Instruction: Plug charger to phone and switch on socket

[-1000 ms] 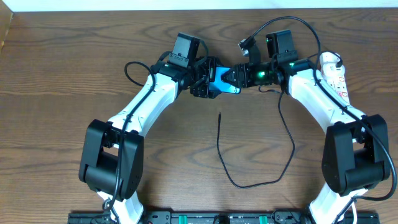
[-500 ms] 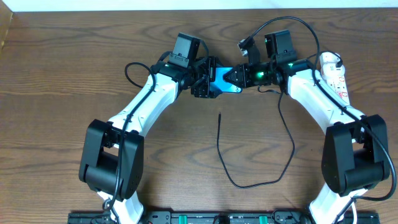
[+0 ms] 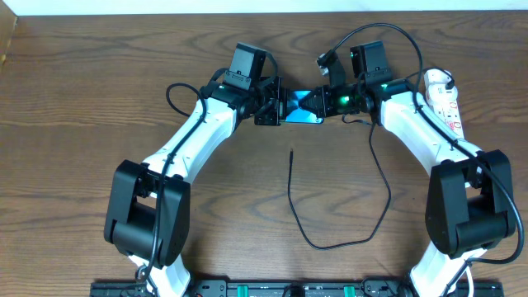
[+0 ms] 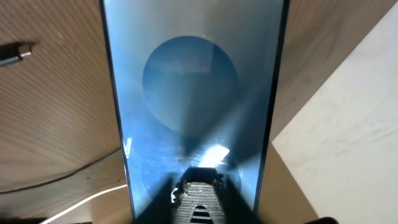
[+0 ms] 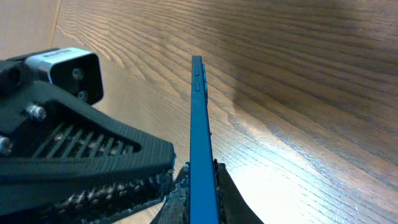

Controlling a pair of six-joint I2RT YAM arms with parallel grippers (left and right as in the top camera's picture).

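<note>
The phone (image 3: 301, 106), its screen glowing cyan, hangs above the table's back middle between both grippers. My left gripper (image 3: 279, 109) is nearly shut beside its left end. In the left wrist view one ribbed finger (image 4: 199, 199) lies across the screen (image 4: 193, 81). My right gripper (image 3: 320, 102) is shut on the right end. The right wrist view shows the phone (image 5: 198, 112) edge-on, pinched between the jaws. The charger (image 3: 330, 244) lies loose in front, its thin black cable looping from the tip (image 3: 291, 153) toward the right arm. The socket (image 3: 444, 95) sits at the far right.
The table's back edge (image 4: 292, 124) runs close behind the phone, with a pale surface (image 4: 348, 143) beyond it. The left gripper's body (image 5: 74, 155) sits right beside the phone in the right wrist view. The charger tip (image 4: 15, 53) shows on the wood.
The phone has turned from tilted to level between the grippers. The left gripper's jaws have nearly closed beside its left end, and the right jaws have tightened on the right end.
</note>
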